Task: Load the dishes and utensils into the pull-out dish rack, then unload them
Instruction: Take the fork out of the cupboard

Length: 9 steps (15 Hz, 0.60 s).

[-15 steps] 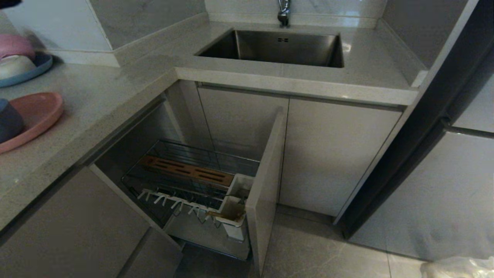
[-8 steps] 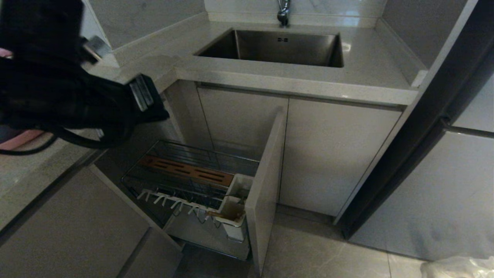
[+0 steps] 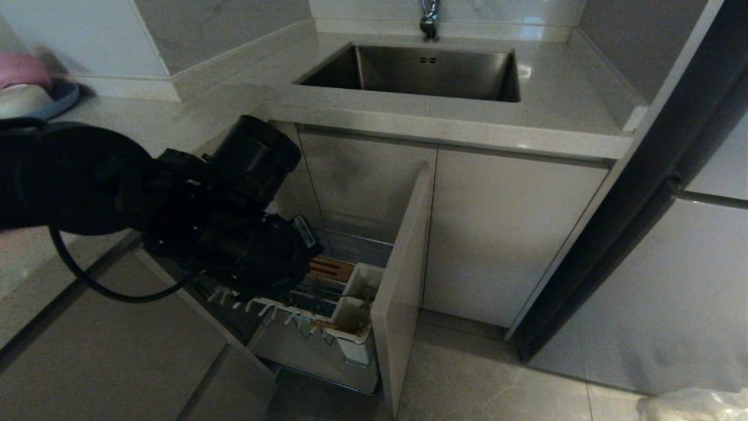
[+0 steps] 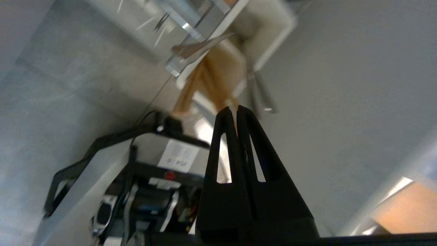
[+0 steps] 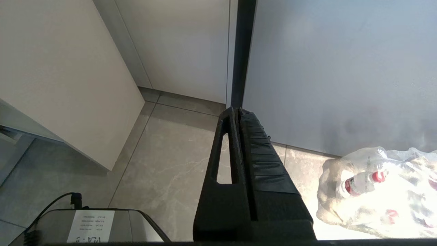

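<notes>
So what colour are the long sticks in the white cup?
Light brown wooden chopsticks, clearest in the left wrist view.

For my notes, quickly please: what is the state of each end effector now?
Left end effector: closed, empty, above the chopsticks in the dish rack's white cup.
Right end effector: closed, empty, parked above the floor.

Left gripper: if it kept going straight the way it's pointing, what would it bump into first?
Probably the chopsticks standing in the white utensil cup; the shut left gripper points at them, though depth is unclear.
</notes>
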Motion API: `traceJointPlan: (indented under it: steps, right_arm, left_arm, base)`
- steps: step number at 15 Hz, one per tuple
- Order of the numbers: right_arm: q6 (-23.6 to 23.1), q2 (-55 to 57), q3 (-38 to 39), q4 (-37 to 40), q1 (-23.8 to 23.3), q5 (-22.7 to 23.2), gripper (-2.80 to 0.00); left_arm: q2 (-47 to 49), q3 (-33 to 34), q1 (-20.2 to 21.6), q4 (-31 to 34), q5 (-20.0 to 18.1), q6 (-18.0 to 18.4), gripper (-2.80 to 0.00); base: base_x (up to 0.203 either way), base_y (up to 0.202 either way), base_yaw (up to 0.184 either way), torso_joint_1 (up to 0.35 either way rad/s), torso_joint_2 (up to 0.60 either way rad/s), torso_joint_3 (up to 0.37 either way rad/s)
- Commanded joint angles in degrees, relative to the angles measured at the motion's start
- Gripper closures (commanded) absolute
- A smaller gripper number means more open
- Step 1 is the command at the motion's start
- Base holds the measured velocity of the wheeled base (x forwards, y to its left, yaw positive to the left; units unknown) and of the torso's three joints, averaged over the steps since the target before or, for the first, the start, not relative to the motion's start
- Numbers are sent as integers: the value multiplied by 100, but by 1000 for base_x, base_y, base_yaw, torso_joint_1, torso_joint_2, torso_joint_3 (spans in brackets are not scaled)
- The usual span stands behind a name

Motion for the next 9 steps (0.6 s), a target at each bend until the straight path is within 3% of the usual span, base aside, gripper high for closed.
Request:
traceJointPlan:
  steps: [1,2,4,9]
  right_arm:
    - [2,0,-1,5,1,2,0]
    - [2,0,-1,5,1,2,0]
    - [2,0,-1,5,1,2,0]
    - [-5,0,-1,5,1,2,0]
  left_arm:
    - [284,74,-22,25,10,-83,-214]
    - [329,101,-21,39,14,-214,-280]
    - [373,150,-8,142,-22,-530,-280]
    - [756,258,143,210,-65,-583,-280]
  base:
    - [0,0,0,0,0,0]
    - [0,0,0,0,0,0]
    - [0,0,0,0,0,0]
    - [0,0,0,0,0,0]
